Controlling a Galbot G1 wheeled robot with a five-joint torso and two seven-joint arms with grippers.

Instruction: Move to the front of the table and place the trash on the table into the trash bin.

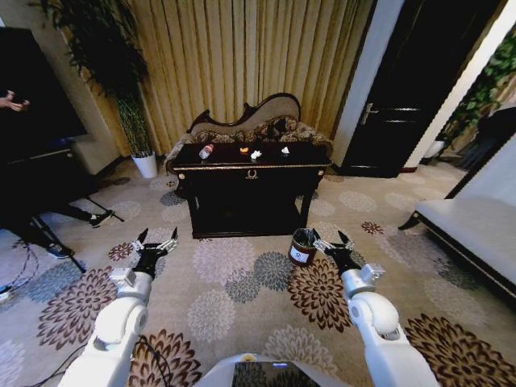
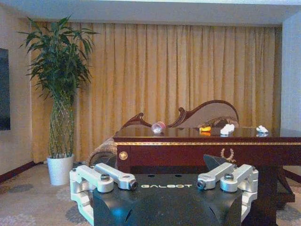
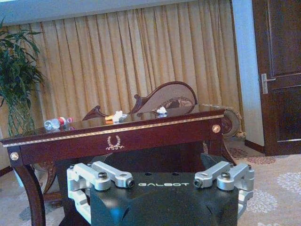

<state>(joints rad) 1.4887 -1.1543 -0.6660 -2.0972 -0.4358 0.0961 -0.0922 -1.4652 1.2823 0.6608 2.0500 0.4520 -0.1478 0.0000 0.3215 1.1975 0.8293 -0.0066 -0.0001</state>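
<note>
**Q:** Straight ahead at twelve o'clock, what stands there?

**A:** A dark glossy table with gold trim, still some way off. Trash sits on top: a bottle, an orange scrap, a white paper wad and a pale piece.

**Q:** How far along is the job?

**A:** Barely begun, I judge. Nothing is binned; the trash bin waits on the floor at one o'clock, by the table's right leg.

**Q:** And the hands?

**A:** Left hand and right hand hover at about table-top height, fingers apart, empty.

**Q:** The room?

**A:** Flowered carpet, gold curtains, a sofa behind the table.
</note>
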